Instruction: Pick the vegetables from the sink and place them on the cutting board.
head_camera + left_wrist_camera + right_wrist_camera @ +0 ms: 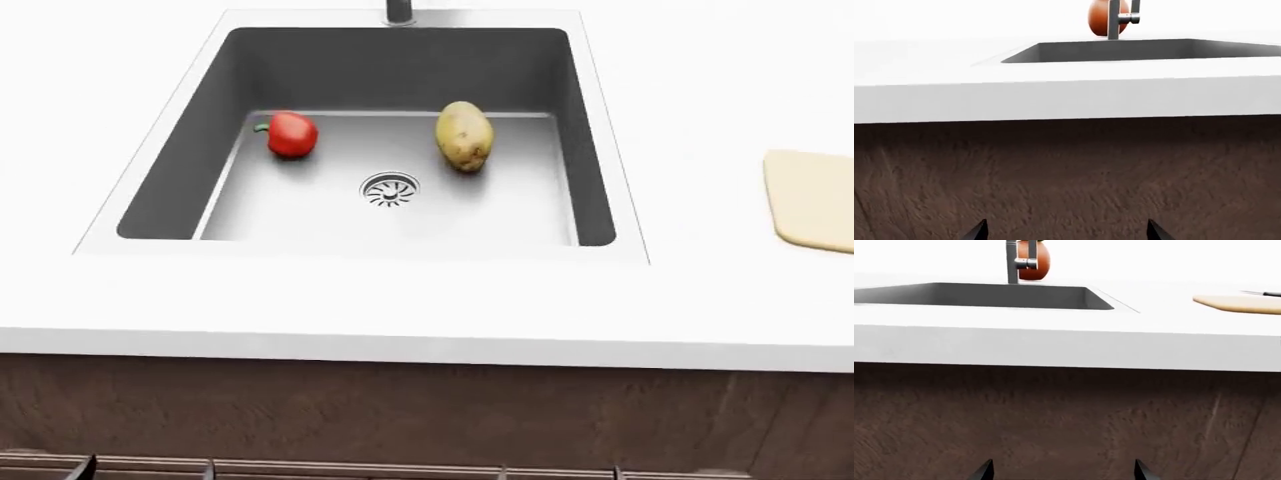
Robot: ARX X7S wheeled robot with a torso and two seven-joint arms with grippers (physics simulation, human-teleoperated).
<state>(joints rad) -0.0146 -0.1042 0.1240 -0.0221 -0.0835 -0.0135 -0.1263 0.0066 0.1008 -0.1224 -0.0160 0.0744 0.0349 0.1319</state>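
The steel sink (174, 170) holds a glossy red pepper (292, 134) at far left and an oval speckled potato (463, 135) at far right of the round drain (390, 189). The flat beige board (814, 198) lies right. Both grippers (1066, 231) (1062, 470) hang low before the brown wood front, jaws apart.

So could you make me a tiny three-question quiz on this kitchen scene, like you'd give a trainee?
1. True or false: the red bell pepper and the potato both lie in the sink.
2. Which vegetable lies nearer the cutting board: A) pepper, B) potato?
3. Fill in: between the two vegetables, nearer the robot, sits the round ____.

Key: 1 true. 2 B. 3 drain.
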